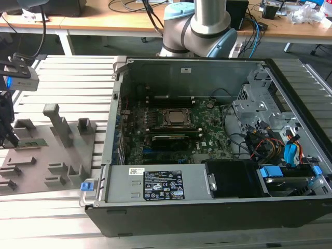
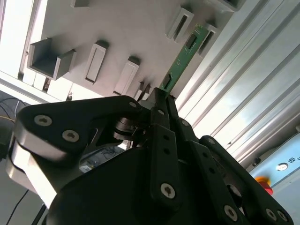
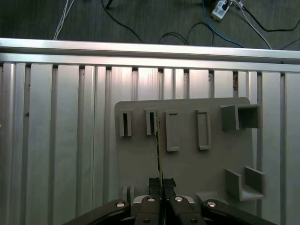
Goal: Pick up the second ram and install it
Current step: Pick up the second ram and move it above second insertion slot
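Observation:
The second ram (image 1: 32,143) is a thin green stick with a pale label, held in my gripper above the grey fixture plate (image 1: 57,155) at the exterior view's left. My gripper (image 1: 9,139) holds the end of the stick nearest the exterior view's left edge. In the first wrist view the ram (image 3: 159,145) appears edge-on, running from beside a slot holder down between my gripper (image 3: 161,183) fingers. In the second wrist view the black fingers (image 2: 159,101) close together on the near end of the green ram (image 2: 185,54). The open computer case (image 1: 119,67) holds the dark green motherboard (image 1: 207,124).
The fixture plate (image 3: 187,159) carries several raised grey slot holders and brackets. It lies on a ribbed aluminium table (image 1: 67,88). Inside the case are the CPU socket (image 1: 174,118), a power supply (image 1: 155,184), cables and a drive cage (image 1: 259,98). The arm's base (image 1: 199,26) stands behind the case.

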`<state>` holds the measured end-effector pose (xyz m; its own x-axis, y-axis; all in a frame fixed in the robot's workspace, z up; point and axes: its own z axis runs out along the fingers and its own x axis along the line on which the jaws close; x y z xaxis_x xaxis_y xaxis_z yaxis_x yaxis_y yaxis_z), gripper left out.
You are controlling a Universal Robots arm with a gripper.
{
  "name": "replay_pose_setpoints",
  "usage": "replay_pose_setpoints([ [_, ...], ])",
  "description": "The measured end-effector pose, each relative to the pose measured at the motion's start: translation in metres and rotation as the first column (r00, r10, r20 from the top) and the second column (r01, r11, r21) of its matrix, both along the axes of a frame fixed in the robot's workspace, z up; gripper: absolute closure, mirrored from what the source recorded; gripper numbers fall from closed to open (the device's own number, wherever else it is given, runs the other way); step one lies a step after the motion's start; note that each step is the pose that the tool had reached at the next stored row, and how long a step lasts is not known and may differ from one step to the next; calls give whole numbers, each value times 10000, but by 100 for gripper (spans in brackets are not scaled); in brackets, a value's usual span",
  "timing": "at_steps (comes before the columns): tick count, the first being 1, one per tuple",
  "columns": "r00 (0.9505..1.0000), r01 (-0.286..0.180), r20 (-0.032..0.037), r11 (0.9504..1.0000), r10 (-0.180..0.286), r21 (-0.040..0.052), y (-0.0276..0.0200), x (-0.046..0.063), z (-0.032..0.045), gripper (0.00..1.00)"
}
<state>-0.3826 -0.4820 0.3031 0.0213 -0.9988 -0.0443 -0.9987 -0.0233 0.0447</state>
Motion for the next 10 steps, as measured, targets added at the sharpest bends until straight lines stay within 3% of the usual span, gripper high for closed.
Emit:
replay_pose_setpoints([
  [10, 10000, 0, 0, 10000, 0, -1, 0, 2, 141, 86],
])
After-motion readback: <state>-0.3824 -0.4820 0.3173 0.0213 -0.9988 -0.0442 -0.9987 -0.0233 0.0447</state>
